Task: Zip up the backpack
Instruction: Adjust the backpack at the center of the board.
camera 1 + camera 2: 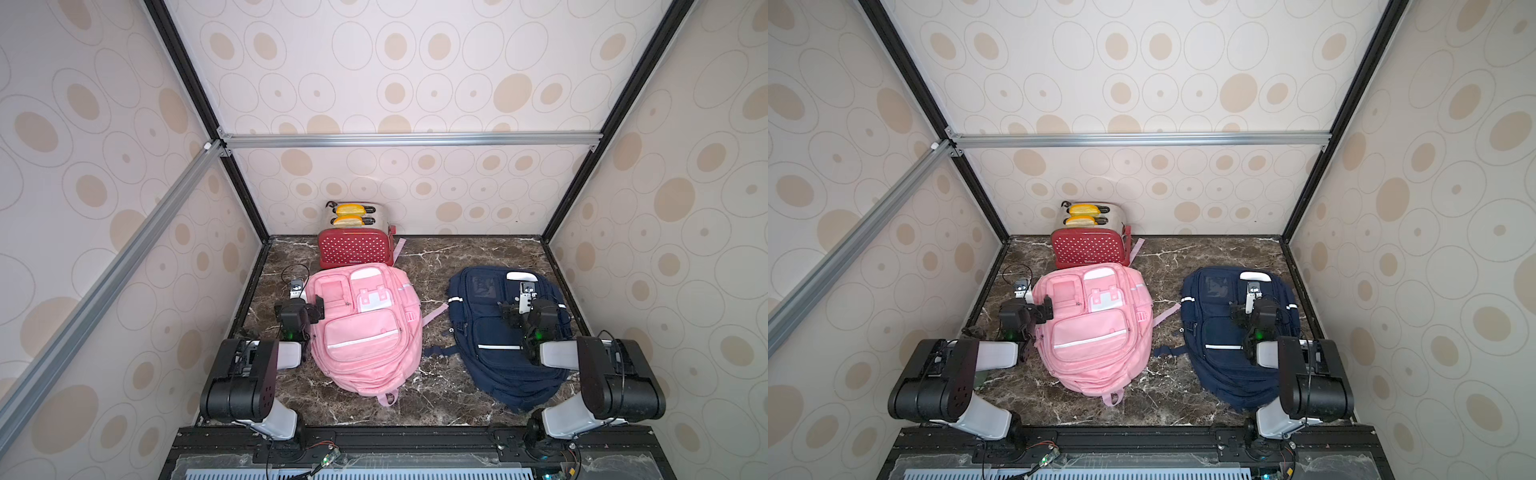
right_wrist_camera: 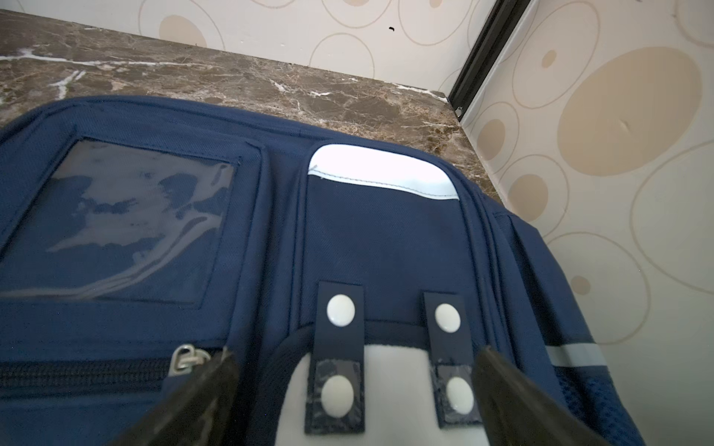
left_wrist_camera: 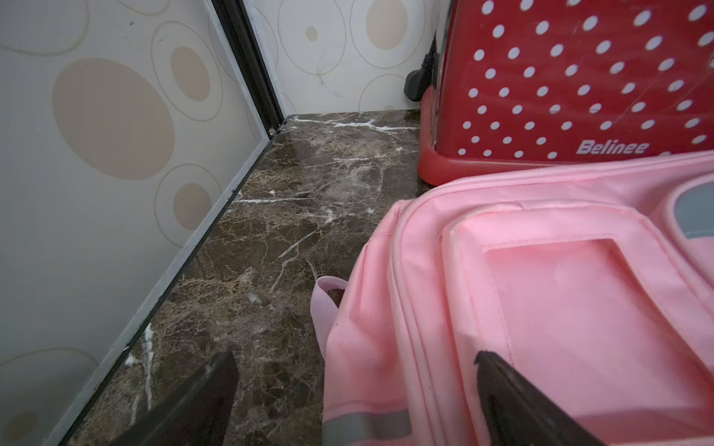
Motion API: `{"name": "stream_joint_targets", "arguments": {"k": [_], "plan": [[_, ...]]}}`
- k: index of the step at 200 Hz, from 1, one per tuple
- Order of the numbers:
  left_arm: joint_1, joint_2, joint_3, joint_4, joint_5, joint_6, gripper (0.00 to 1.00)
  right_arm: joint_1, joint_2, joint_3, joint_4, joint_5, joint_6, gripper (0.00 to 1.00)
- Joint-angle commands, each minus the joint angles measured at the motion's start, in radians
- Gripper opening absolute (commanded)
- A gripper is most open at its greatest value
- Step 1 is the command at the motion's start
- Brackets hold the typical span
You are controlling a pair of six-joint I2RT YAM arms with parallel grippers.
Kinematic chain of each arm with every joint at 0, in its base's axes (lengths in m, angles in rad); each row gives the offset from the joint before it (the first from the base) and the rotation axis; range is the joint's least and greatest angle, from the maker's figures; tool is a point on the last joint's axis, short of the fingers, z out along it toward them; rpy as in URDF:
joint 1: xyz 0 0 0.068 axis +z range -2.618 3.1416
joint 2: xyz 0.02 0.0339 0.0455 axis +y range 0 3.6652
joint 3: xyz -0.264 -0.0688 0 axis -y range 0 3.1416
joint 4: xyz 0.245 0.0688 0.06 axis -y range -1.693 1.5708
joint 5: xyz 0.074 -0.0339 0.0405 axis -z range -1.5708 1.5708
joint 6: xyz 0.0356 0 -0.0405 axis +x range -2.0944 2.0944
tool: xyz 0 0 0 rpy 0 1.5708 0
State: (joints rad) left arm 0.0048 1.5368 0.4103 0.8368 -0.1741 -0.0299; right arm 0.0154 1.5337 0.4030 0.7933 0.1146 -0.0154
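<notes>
The dark marble tabletop carries everything, with the red polka-dot toaster standing at its back edge against the wall. The pink backpack lies flat, front up, directly in front of the toaster, its top end right against the toaster's base. The navy backpack lies the same way, off to the toaster's right and nearer the robot, well apart from the toaster. A strip of marble separates it from the pink one. The toaster has two yellow slices standing in its slots.

The left gripper is on the side of the pink backpack that is left of the toaster. Its jaws are spread wide and hold nothing: one finger is over bare marble, the other over pink fabric. Whether either touches, I cannot tell.

The right gripper hangs over the navy backpack's upper front, far to the toaster's right. Its jaws are equally wide apart and empty, framing the white pocket flap with its two snap straps. One fingertip sits just beside a small metal zipper slider at the end of a dark zip line. I cannot tell if the two touch.
</notes>
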Motion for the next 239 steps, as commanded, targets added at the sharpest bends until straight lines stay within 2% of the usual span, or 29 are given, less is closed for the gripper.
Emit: {"name": "stream_joint_targets", "arguments": {"k": [1, 157, 167, 177, 189, 204, 222, 239], "plan": [[0.006, 0.003, 0.017, -0.008, -0.005, -0.007, 0.99, 0.004, -0.001, 0.007, 0.006, 0.011, 0.001, 1.0], [0.006, 0.002, 0.017, -0.007, -0.004, -0.007, 0.99, 0.004, -0.003, 0.007, 0.005, 0.011, 0.002, 1.0], [0.005, -0.004, 0.025, -0.008, -0.003, 0.0, 0.99, 0.004, -0.008, 0.02, -0.002, -0.001, -0.008, 0.97], [-0.005, -0.052, 0.101, -0.168, -0.024, 0.005, 0.99, 0.004, -0.046, 0.086, -0.161, -0.001, -0.005, 0.94], [-0.018, -0.1, 0.271, -0.531, -0.066, -0.036, 0.99, 0.004, -0.087, 0.219, -0.439, 0.01, -0.004, 0.91], [-0.028, -0.11, 0.456, -0.82, 0.003, -0.074, 0.99, 0.004, -0.104, 0.365, -0.68, 0.018, -0.001, 0.83], [-0.101, -0.13, 0.568, -0.921, 0.015, -0.105, 0.99, 0.003, -0.106, 0.503, -0.868, -0.022, 0.004, 0.78], [-0.17, -0.153, 0.612, -0.897, 0.139, -0.171, 0.99, 0.004, -0.094, 0.612, -1.006, -0.099, 0.024, 0.81]]}}
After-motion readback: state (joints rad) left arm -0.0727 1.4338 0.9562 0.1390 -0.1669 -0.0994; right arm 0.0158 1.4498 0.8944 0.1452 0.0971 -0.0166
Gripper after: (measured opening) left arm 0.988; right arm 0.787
